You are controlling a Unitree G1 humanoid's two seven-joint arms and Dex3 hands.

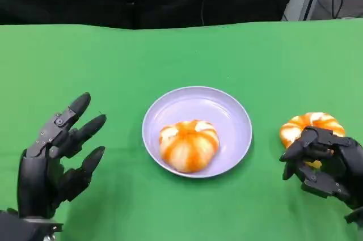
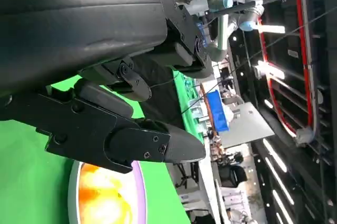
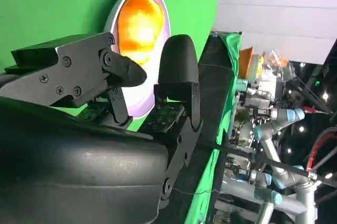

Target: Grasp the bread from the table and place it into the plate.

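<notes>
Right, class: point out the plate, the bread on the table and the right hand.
plate (image 1: 235, 117), head view, bare rim.
bread on the table (image 1: 312, 122), head view, top crust.
right hand (image 1: 326, 161), head view, middle of hand.

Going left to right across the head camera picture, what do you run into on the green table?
Left hand with fingers spread → lavender round plate holding an orange-and-white glazed bread roll → second orange-and-white bread roll on the green tablecloth, with the right hand curled over it.

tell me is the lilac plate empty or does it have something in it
Not empty. The round lilac plate holds one orange-and-white striped bread roll, sitting inside its rim. A second, similar roll lies outside on the green tablecloth.
</notes>
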